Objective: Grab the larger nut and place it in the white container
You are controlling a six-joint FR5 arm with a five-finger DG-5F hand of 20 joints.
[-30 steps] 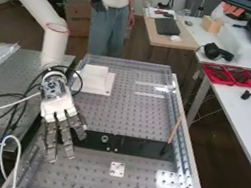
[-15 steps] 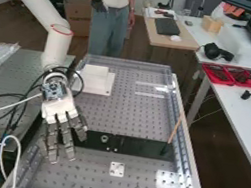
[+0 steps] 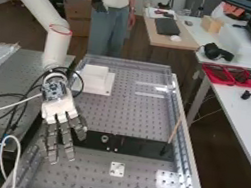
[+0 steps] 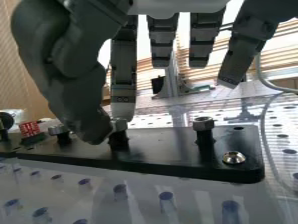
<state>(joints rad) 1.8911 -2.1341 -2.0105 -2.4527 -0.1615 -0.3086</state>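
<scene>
High view: white container point(image 3: 96, 81), contents unclear, beyond the loosely spread hand point(image 3: 58, 109).

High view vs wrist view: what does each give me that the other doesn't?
High view: white boxy container, thin light-brown stick, red plastic trays on the side table.

Wrist view: silver hexagonal piece atop a black upright, round shiny metal piece near one end of the plate.

Both: dark-fingered hand, long black plate, perforated metal bench top.

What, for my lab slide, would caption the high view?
Open robot hand hangs by a black plate on a perforated bench.
</scene>
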